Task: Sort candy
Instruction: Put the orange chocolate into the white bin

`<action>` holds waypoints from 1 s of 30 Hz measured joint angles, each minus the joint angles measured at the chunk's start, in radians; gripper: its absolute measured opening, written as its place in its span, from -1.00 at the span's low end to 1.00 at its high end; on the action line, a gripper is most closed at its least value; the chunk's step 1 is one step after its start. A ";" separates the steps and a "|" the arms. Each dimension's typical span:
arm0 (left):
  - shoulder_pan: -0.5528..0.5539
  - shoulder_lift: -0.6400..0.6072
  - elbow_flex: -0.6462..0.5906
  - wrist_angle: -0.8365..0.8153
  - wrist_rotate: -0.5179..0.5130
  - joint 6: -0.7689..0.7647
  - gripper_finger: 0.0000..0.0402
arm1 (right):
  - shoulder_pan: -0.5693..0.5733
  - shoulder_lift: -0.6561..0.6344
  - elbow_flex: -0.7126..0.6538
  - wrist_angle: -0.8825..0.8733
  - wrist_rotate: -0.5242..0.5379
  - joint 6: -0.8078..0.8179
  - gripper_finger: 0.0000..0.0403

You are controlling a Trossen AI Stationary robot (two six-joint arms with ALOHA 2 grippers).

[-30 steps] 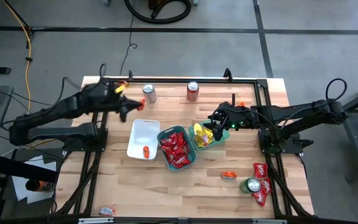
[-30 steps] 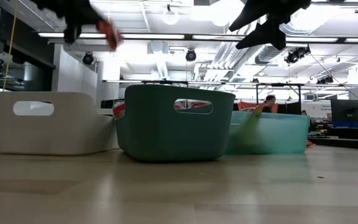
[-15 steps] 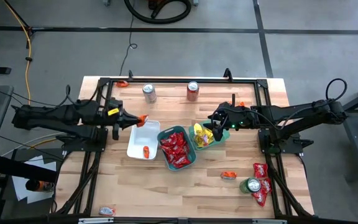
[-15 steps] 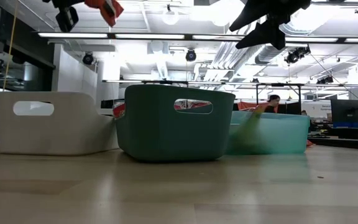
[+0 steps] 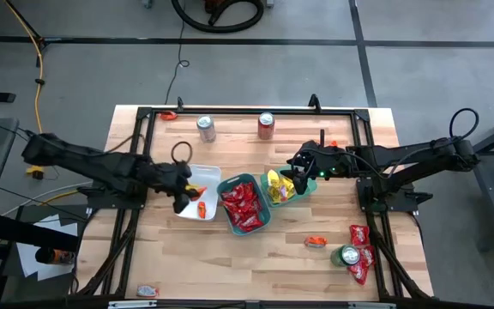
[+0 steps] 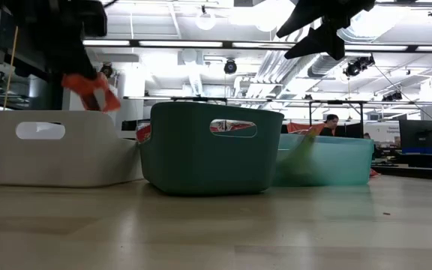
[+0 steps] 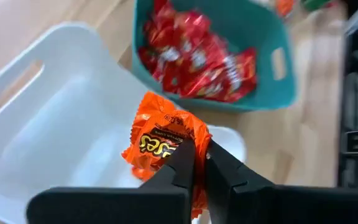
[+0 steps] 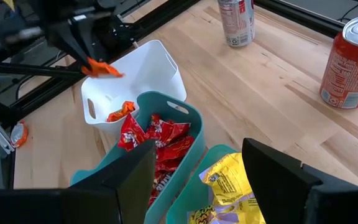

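My left gripper (image 5: 187, 184) is shut on an orange candy (image 7: 163, 140) and hangs over the white tray (image 5: 191, 176); the low view shows that candy (image 6: 90, 90) just above the tray's rim. Another orange candy (image 5: 201, 207) lies in the white tray. The dark teal tray (image 5: 264, 225) holds red candy (image 5: 242, 204). The pale teal tray (image 5: 301, 194) holds yellow candy (image 5: 278, 184). My right gripper (image 8: 204, 171) stands open above the yellow candy with nothing between its fingers. My left gripper pinches the orange candy between its two fingers, which sit on the wrapper's lower middle (image 7: 178, 148). The fingers slant down from the table's left side. The candy is lifted clear and sticks out past the fingertips above the white tray.
A silver can (image 5: 205, 128) and a red can (image 5: 266, 125) stand at the far edge. A green can (image 5: 346, 255) stands among red candy (image 5: 360, 249) at the near right. Loose orange candy lies at the near right (image 5: 316, 241), the near left corner (image 5: 147, 291) and the far left (image 5: 169, 114).
My left gripper has swung from the table's far left corner toward the near edge, sinking and tipping downward, and now hangs over the white tray. It has stayed shut on the orange candy, which travelled with it.
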 joint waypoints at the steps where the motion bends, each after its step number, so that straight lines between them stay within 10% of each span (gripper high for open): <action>1: 0.000 0.023 0.000 -0.003 0.000 0.000 -0.93 | 0.000 0.000 0.000 0.000 0.000 0.000 0.17; 19: -0.003 0.110 0.242 -0.176 0.133 0.061 0.11 | 0.000 0.000 0.000 0.000 0.000 0.000 0.17; 30: -0.455 0.368 0.490 -0.509 0.237 -0.114 0.11 | 0.000 0.000 0.000 -0.009 0.001 -0.033 0.17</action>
